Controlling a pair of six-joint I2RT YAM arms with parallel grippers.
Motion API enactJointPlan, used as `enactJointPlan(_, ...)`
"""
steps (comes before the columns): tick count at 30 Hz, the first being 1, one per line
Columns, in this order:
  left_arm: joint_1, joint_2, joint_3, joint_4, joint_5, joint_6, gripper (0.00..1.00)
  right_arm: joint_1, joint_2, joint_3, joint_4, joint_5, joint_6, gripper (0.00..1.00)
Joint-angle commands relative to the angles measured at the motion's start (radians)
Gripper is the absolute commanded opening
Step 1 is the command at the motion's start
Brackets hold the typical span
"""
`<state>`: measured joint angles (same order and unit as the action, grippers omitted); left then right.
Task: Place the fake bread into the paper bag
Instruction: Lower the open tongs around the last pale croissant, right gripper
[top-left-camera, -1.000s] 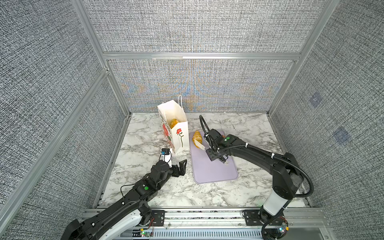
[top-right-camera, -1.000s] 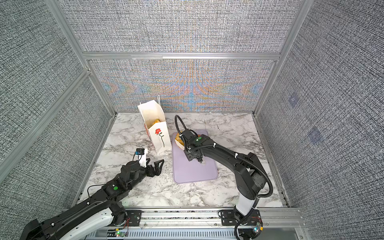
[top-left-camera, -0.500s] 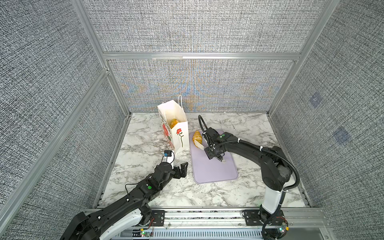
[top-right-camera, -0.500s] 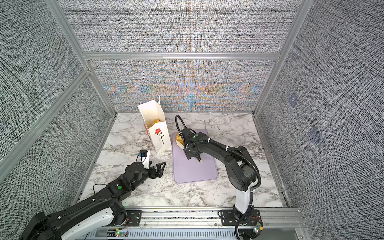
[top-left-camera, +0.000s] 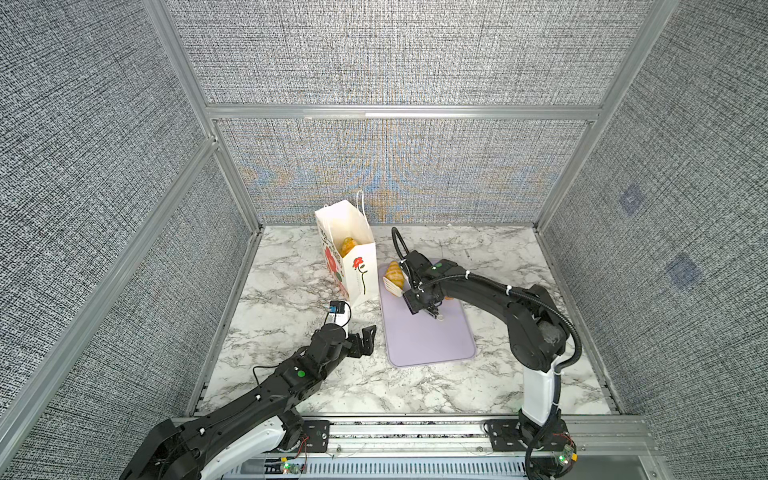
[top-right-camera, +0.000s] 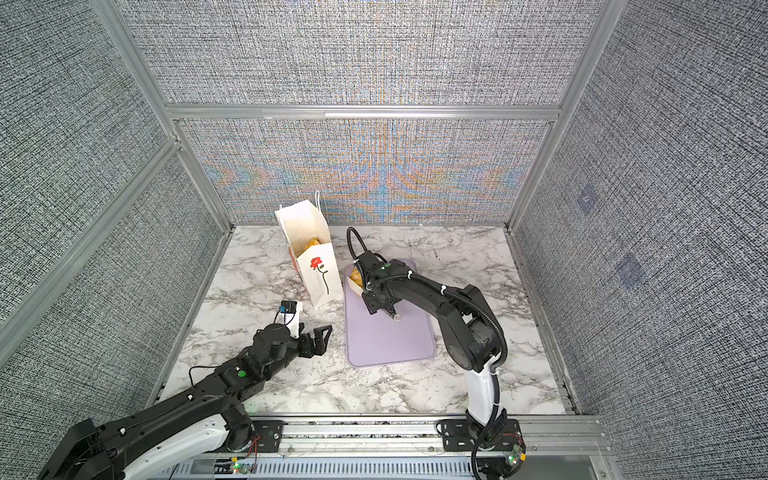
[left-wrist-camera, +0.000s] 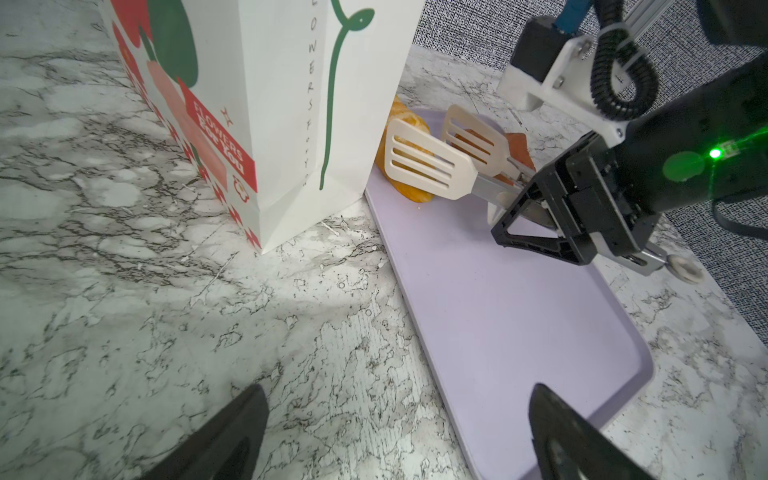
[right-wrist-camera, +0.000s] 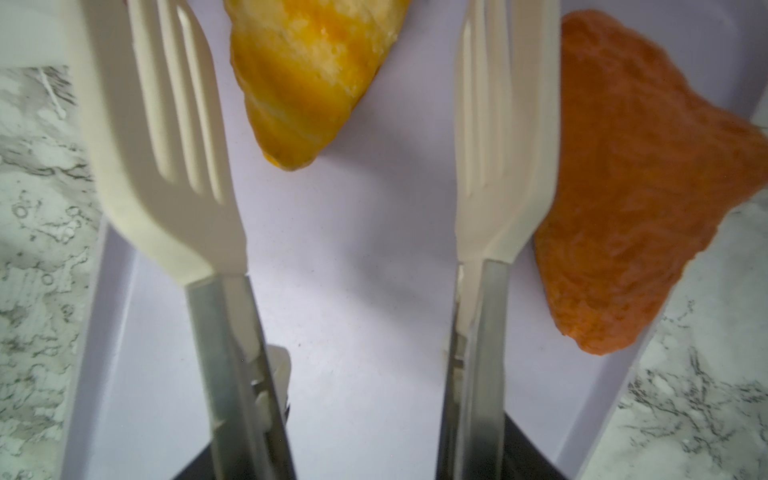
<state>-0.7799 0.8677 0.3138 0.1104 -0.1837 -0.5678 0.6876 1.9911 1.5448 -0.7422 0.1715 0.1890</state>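
A glossy golden-yellow striped toy croissant (right-wrist-camera: 307, 79) lies on the flat lavender plastic tray (top-left-camera: 428, 340), just ahead of the right gripper (top-left-camera: 420, 300). Its tip is between the parted cream slotted blades of the metal tongs (left-wrist-camera: 428, 160) which that gripper clamps. A darker orange-brown triangular toy pastry (right-wrist-camera: 636, 199) sits just outside one blade. Another yellow pastry (top-left-camera: 347, 246) shows inside the tall white rose-printed paper bag (top-left-camera: 357, 270), which stands ahead of the left gripper (top-left-camera: 365, 338), whose jaws are spread wide. White-grey marble tabletop (top-left-camera: 291, 291); grey woven walls (top-left-camera: 395, 54).

Golden-yellow striped croissant (right-wrist-camera: 307, 79), orange-brown pastry (right-wrist-camera: 631, 199), lavender tray (top-left-camera: 424, 336), white red-rose paper bag (top-left-camera: 361, 274)
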Motion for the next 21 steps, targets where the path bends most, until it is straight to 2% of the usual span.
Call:
enactJointPlan(1,-0.001,0.002,0.0,0.033,-0.005,0.006,0.99,-0.002,0.018,0.027,-0.026,-0.002,0.01,0.64)
enactJointPlan(14,-0.002,0.008,0.007,0.03,-0.017,0.021,0.99,-0.013,0.093,0.121,-0.081,0.008,-0.017,0.63)
enactJointPlan(21,-0.004,0.04,0.016,0.046,0.001,0.028,0.99,-0.023,0.103,0.127,-0.102,0.006,-0.034,0.55)
